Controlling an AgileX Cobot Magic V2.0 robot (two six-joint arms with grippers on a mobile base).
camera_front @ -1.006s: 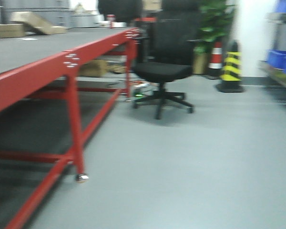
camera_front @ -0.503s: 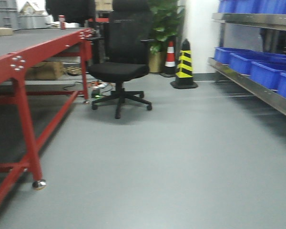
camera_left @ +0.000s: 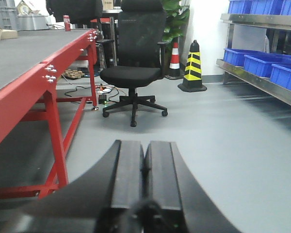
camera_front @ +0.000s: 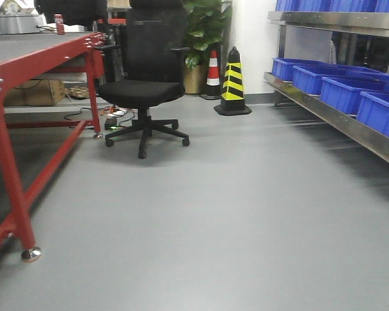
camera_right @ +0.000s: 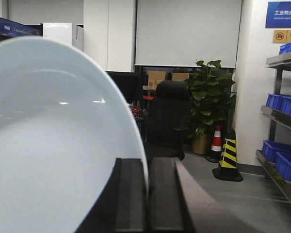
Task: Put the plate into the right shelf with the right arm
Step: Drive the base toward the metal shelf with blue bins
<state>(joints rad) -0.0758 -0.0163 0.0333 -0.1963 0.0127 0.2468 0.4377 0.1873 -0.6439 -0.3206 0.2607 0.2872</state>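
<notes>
In the right wrist view my right gripper point(camera_right: 147, 162) is shut on the rim of the white plate point(camera_right: 53, 141), which stands on edge and fills the left half of the frame. The right shelf, a steel rack with blue bins, runs along the right wall in the front view point(camera_front: 330, 116), the left wrist view point(camera_left: 262, 82) and the right wrist view point(camera_right: 281, 116). In the left wrist view my left gripper point(camera_left: 145, 145) is shut and empty, held above the floor. Neither gripper nor the plate shows in the front view.
A red-framed table point(camera_front: 13, 71) stands at the left. A black office chair point(camera_front: 146, 91) stands ahead, with a yellow-black cone point(camera_front: 233, 81), an orange-white cone point(camera_front: 212, 71) and a potted plant point(camera_front: 204, 32) behind it. Grey floor lies between table and shelf.
The front view has swung to the right: table and chair have slid left and the shelf with blue bins has come further into the frame.
</notes>
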